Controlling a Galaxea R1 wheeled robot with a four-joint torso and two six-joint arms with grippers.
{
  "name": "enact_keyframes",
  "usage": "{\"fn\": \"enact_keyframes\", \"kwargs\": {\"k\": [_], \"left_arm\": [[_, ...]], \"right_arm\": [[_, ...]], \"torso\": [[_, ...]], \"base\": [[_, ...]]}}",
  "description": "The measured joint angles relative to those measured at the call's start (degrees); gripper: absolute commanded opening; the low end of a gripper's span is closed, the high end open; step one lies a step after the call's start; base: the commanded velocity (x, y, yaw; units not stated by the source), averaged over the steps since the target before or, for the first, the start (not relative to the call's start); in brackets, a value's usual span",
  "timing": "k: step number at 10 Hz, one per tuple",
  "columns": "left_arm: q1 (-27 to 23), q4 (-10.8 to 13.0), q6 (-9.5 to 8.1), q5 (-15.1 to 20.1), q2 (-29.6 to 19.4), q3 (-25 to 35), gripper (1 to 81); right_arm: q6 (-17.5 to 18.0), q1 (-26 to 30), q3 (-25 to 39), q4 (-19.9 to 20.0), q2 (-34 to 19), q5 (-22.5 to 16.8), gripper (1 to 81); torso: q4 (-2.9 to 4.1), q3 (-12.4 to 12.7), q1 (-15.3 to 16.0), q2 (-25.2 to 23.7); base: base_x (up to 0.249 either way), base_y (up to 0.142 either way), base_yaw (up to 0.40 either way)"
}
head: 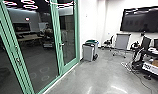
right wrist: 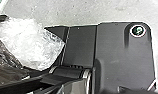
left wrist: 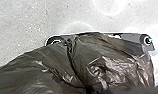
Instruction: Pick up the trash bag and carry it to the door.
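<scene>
The dark trash bag (left wrist: 55, 65) bulges large in the left wrist view, its folds drawn together at my left gripper (left wrist: 88, 89), which is shut on it. In the right wrist view, part of the dark bag (right wrist: 6, 58) lies beside crumpled clear plastic (right wrist: 32, 43). My right gripper (right wrist: 27, 83) is near them, and whether it touches the bag is unclear. Green-framed glass doors (head: 56, 32) stand on the left of the head view, with a handle on the frame.
Two bins, one a grey bin (head: 88, 53), stand against the wall just past the doors. A wheeled board (head: 122, 41) and a chair (head: 108, 42) are farther back. At right is a cluttered table (head: 151, 66), with cables (head: 138, 77) on the floor.
</scene>
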Motion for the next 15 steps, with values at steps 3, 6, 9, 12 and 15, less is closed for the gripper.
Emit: {"fn": "enact_keyframes", "kwargs": {"k": [3, 6, 9, 12, 15], "left_arm": [[0.0, 0.0, 0.0, 0.0, 0.05, 0.02, 1.0], [0.0, 0.0, 0.01, -0.02, -0.13, -0.02, 1.0], [0.0, 0.0, 0.01, -0.02, -0.17, -0.02, 1.0], [-0.02, 0.0, 0.01, 0.0, 0.02, 0.05, 1.0], [0.0, 0.0, 0.01, 0.0, 0.0, 0.02, 1.0]], "right_arm": [[0.0, -0.02, 0.0, 0.0, -0.05, 0.0, 81.1], [0.0, 0.0, -0.18, 0.0, 0.09, 0.02, 81.1], [-0.02, 0.0, -0.18, 0.0, 0.15, 0.0, 81.1], [0.0, 0.0, -0.22, 0.0, 0.17, -0.02, 81.1], [-0.05, 0.0, -0.22, -0.02, 0.13, -0.02, 81.1]], "torso": [[0.0, 0.0, 0.0, 0.0], [0.0, 0.0, 0.0, 0.0], [0.0, 0.0, 0.0, 0.0], [0.0, 0.0, 0.0, 0.0], [0.0, 0.0, 0.0, 0.0]], "base": [[0.194, 0.049, 0.0], [0.191, 0.074, 0.0], [0.19, 0.024, 0.0], [0.189, 0.0, 0.0], [0.188, 0.0, 0.0]]}}
